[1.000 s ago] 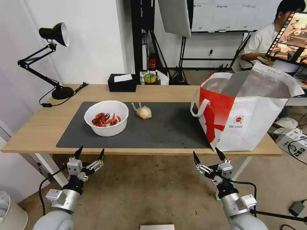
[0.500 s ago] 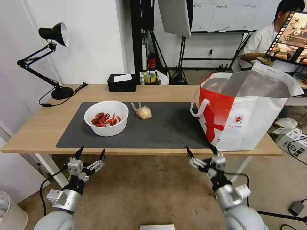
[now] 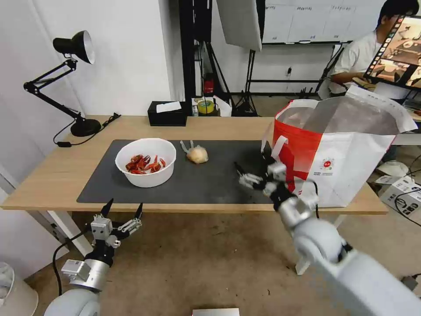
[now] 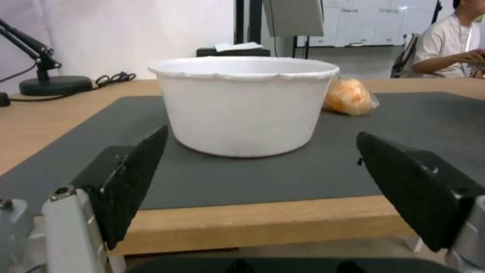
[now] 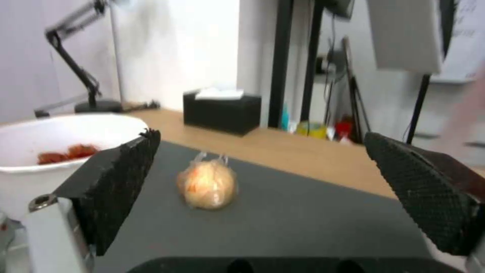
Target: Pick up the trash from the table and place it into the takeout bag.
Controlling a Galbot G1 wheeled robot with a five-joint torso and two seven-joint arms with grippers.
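Note:
A white bowl [image 3: 145, 162] of red crayfish shells sits on the dark mat [image 3: 219, 184] at the left. Right of it lies a knotted clear bag with a tan lump [image 3: 197, 154]. The red-and-white takeout bag [image 3: 337, 153] stands open at the table's right end. My right gripper [image 3: 252, 169] is open above the mat's right part, just left of the takeout bag, facing the knotted bag [image 5: 208, 184] and the bowl [image 5: 55, 144]. In front of the table's front edge my left gripper [image 3: 123, 210] hangs open, level with the bowl [image 4: 245, 104]; the knotted bag [image 4: 349, 97] lies behind it to the right.
A black desk lamp [image 3: 74, 79] stands at the table's far left with its cord on the wood. A black tissue box [image 3: 167, 113] sits at the back edge. The light-wood table [image 3: 48, 175] has bare strips around the mat. Stands and cables fill the room behind.
My right arm has risen from in front of the front edge and reached forward over the mat, toward the knotted bag. The left arm has stayed where it was.

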